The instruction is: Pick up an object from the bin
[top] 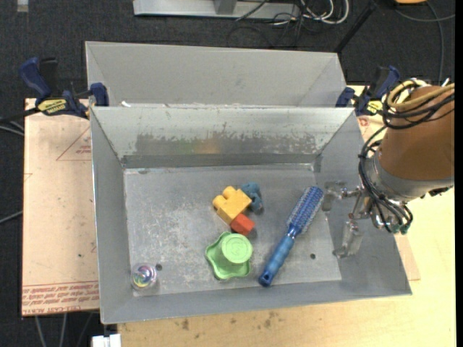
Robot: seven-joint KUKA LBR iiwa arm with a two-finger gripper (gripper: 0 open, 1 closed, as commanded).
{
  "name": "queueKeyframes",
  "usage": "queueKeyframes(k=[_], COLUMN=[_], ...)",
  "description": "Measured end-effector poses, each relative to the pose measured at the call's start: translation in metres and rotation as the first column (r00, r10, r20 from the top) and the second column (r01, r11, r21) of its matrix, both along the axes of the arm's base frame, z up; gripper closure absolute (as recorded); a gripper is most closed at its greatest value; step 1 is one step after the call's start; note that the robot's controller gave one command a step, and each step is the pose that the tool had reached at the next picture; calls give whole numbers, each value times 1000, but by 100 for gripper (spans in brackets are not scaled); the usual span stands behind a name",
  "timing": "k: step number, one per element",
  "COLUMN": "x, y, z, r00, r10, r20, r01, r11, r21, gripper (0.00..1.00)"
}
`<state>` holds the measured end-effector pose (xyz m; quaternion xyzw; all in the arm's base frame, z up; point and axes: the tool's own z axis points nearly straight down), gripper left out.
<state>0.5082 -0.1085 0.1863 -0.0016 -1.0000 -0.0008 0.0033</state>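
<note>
Just beside blue brush, hand spread apart.

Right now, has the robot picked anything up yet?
Not yet. Done: nothing; the brush, green cup, yellow block and little ball all lie on the bin floor. In hand: the gripper hangs low at the bin's right side, just right of the brush and apart from it. Left: grab one thing and lift it out.

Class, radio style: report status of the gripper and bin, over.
Gripper over bare floor, bin right side. Blue brush nearest, just left of it, untouched. Green cup, yellow block further left.
</note>
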Motion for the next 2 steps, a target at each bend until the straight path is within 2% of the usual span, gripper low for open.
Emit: queueKeyframes(k=[1,2], x=[10,9], y=[39,39], z=[-111,-110], r00=[973,973], r10=[-230,-229], r20=[21,16], r01=[230,229], r11=[973,973], r21=[1,0], gripper=[0,100])
